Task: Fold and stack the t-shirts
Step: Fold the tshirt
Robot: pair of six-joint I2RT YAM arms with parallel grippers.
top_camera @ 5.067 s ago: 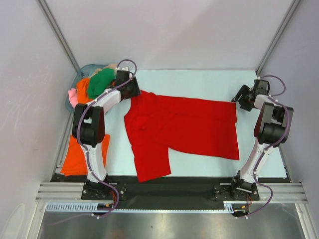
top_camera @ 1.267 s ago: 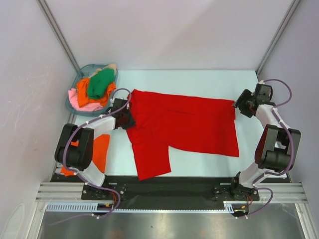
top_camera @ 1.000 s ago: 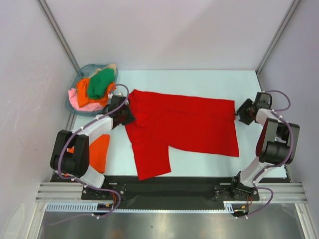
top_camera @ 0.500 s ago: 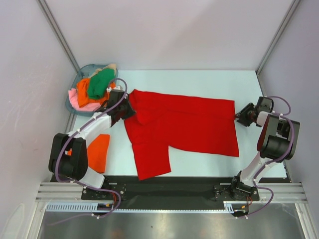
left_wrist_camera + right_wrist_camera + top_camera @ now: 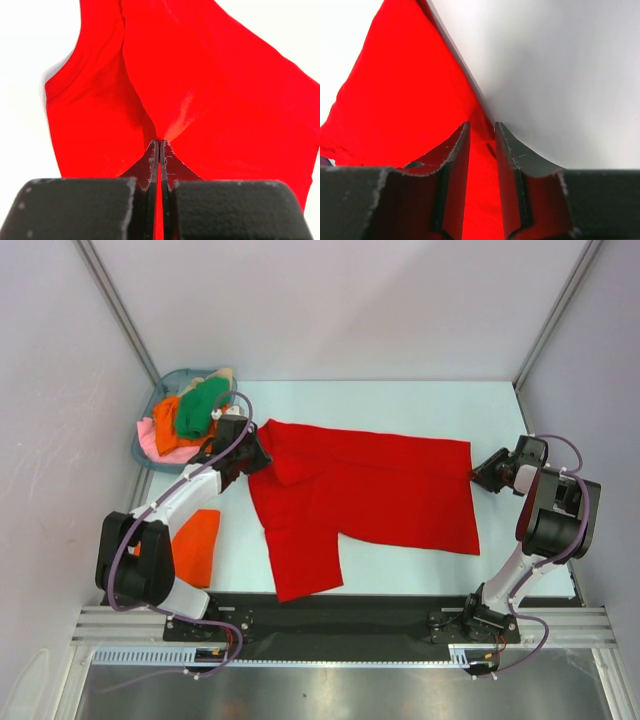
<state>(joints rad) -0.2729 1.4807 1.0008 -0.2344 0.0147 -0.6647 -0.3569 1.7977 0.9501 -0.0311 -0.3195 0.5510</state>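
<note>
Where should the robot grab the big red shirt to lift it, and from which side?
Near its two far corners, each from its own outer side. The red t-shirt lies flat and spread wide, so only its edges give the fingers something thin to pinch. The left gripper is shut on the far-left corner. The right gripper straddles the right edge, jaws apart.

The red t-shirt [image 5: 370, 490] reads soft, matt cloth, lightly creased; left gripper [image 5: 159, 145] fingers [image 5: 149, 172] look matt black, grainy, possibly plastic.
</note>
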